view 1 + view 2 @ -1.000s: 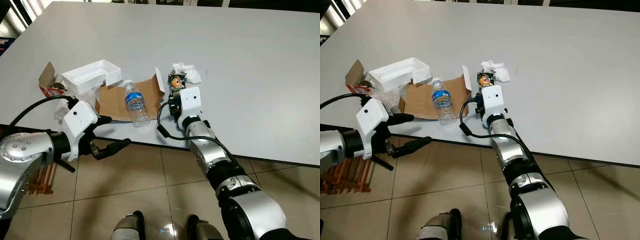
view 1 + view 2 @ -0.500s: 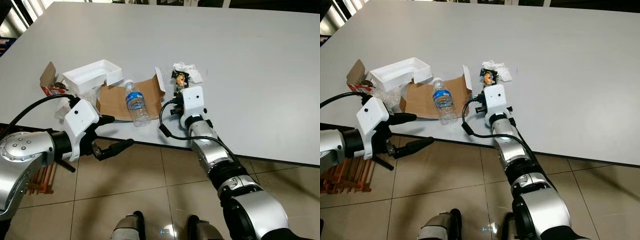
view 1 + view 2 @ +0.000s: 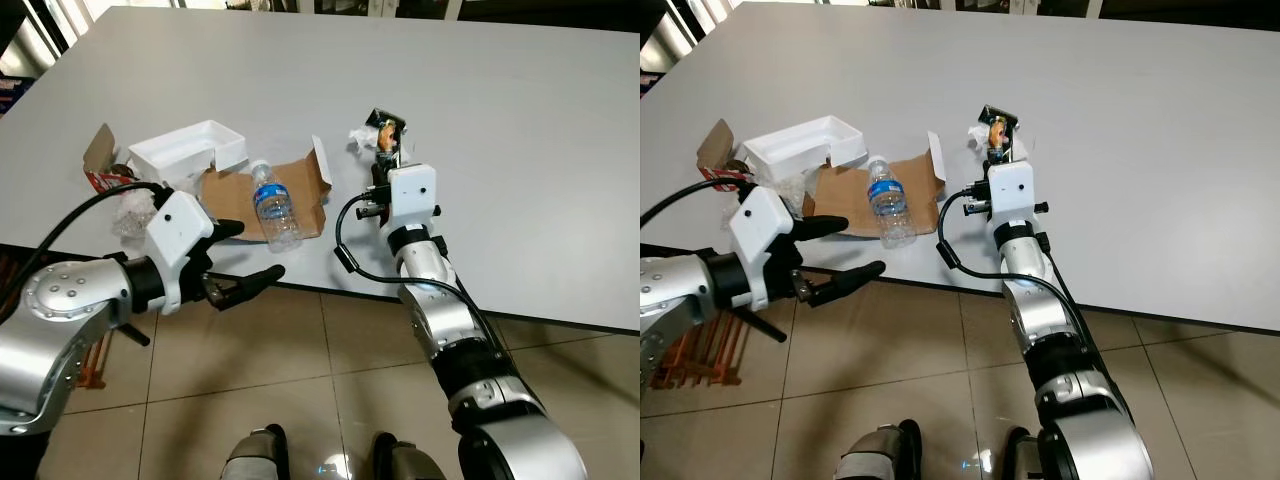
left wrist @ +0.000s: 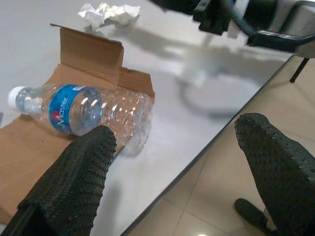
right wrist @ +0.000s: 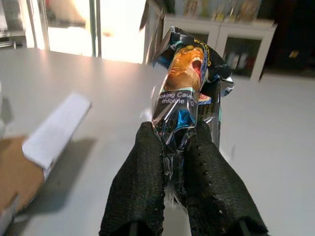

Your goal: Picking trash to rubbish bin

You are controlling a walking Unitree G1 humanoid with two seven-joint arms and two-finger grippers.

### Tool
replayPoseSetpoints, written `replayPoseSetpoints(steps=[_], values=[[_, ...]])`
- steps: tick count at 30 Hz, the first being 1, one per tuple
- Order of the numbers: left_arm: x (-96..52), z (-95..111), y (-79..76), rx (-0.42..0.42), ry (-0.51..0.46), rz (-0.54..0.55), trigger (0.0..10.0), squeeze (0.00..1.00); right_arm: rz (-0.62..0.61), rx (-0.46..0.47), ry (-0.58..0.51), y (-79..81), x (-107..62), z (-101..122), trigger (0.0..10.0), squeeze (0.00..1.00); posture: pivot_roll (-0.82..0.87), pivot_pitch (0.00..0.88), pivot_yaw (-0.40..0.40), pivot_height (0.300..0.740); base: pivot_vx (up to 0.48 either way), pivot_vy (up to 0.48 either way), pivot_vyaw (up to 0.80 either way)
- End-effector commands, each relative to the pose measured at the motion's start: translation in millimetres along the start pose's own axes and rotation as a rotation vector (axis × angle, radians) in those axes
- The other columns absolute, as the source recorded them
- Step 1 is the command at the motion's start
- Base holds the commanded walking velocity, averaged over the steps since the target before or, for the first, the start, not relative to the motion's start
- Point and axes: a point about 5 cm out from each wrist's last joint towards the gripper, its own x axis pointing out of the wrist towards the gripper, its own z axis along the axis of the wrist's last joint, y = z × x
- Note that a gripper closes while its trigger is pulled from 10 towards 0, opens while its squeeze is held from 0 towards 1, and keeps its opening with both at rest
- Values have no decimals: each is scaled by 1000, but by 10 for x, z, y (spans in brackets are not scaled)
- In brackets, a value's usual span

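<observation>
1. Across the wide grey desk [image 3: 520, 120], the trash lies gathered near the front edge, with beige floor tiles [image 3: 300, 370] below that edge.
2. At the middle of the litter is a flattened cardboard box [image 3: 240, 195], and a clear water bottle [image 3: 272, 205] with a blue label lies on it.
3. A white foam tray [image 3: 185, 150] sits just left of the cardboard, touching it, with a red-and-brown carton scrap [image 3: 98, 165] further left.
4. Right of the cardboard, the right claw [image 5: 172, 162] is clamped together on a shiny cigarette wrapper [image 5: 184, 83], holding it upright above the desk.
5. A crumpled white tissue [image 4: 108, 12] lies on the desk beside that wrapper.
6. The left claw [image 3: 245, 252] hangs at the desk's front edge near the bottle, fingers [image 4: 74, 187] spread apart and holding nothing.
7. Behind the desk, the right wrist view shows a bright window and pale cabinets [image 5: 236, 39].
</observation>
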Motion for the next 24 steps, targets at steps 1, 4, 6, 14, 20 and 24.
replayPoseSetpoints(steps=[1,4,6,14,20,24], values=[[18,26,27,17,-9,18,10000,0,-9,-28,-40,-11,-26,75,10000,0,217,164,34,740,0,0,0],[54,44,46,11,-35,37,10000,0,-28,-47,-61,-63,-72,117,10000,0,203,156,26,740,0,0,0],[87,51,56,2,-56,57,10000,0,-42,-47,-65,-111,-108,131,10000,0,186,146,17,740,0,0,0],[318,133,104,-55,-228,265,10000,0,-105,-124,-52,-368,-362,163,10000,0,118,107,-19,740,0,0,0],[450,171,75,-75,-325,446,10000,0,-147,-147,-38,-483,-482,194,10000,0,86,87,-33,740,0,0,0],[538,57,-53,-113,-337,540,10000,0,-168,-159,-25,-570,-567,210,10000,0,67,80,-30,740,0,0,0]])
